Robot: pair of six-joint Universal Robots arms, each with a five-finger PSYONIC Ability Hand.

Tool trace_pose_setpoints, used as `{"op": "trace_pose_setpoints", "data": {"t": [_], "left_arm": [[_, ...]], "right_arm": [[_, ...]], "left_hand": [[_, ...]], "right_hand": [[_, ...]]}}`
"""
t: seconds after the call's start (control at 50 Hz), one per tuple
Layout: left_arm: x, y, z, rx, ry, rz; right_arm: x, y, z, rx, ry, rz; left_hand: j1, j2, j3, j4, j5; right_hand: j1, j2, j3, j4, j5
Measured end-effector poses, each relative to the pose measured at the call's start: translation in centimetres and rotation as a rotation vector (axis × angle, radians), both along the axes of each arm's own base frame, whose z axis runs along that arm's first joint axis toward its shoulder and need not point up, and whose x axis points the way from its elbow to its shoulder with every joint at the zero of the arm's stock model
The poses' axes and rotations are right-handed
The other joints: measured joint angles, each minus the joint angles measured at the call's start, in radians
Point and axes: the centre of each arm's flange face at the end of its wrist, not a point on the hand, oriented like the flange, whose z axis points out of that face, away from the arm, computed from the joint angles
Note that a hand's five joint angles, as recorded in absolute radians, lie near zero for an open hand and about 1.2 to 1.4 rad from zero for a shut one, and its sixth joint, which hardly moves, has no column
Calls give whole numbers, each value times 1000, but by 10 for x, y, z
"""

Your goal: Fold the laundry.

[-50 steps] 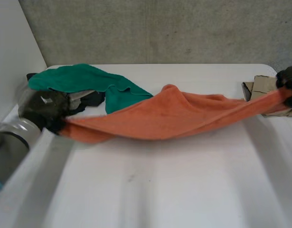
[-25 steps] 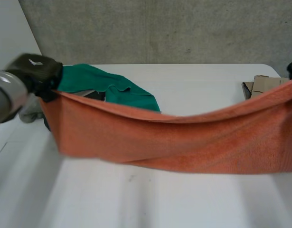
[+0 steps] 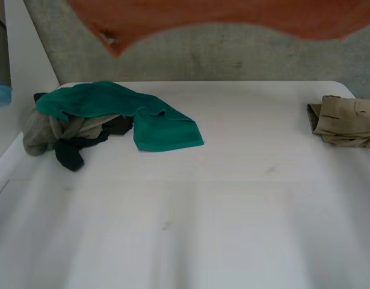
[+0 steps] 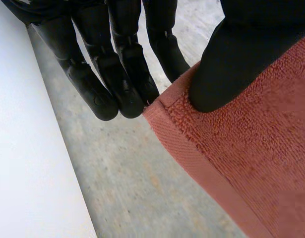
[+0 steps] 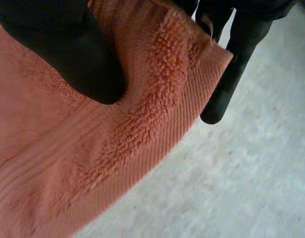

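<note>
White table (image 3: 233,211), one heap (image 3: 67,129), one orange towel (image 3: 233,15) pinched by left hand (image 4: 117,59), right hand (image 5: 68,49)

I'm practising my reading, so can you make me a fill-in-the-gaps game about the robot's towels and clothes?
1. The left hand and the right hand each pinch a ____ of the fuzzy orange terry towel.
2. On the white table, the green towel tops the heap of dark and grey clothes at the ____ side.
3. The folded tan cloth lies at the table's ____ side.
Missing words: corner; left; right.
</note>
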Motion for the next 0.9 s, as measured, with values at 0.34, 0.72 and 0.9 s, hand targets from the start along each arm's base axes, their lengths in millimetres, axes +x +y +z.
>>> {"op": "trace_pose_setpoints", "data": {"t": [0.34, 0.72, 0.9], "left_arm": [[17, 53, -202, 642, -321, -60], [52, 193, -229, 1226, -897, -106], [36, 155, -212, 1090, -845, -104]], "right_arm": [[11, 27, -181, 939, 195, 81], [-43, 108, -201, 1424, 763, 102], [-41, 81, -213, 1317, 682, 60]], "left_hand": [[0, 0, 0, 0, 0], [0, 0, 0, 0, 0], [0, 0, 0, 0, 0]], "right_hand": [[0, 0, 0, 0, 7], [0, 0, 0, 0, 9], [0, 0, 0, 0, 10]]}}
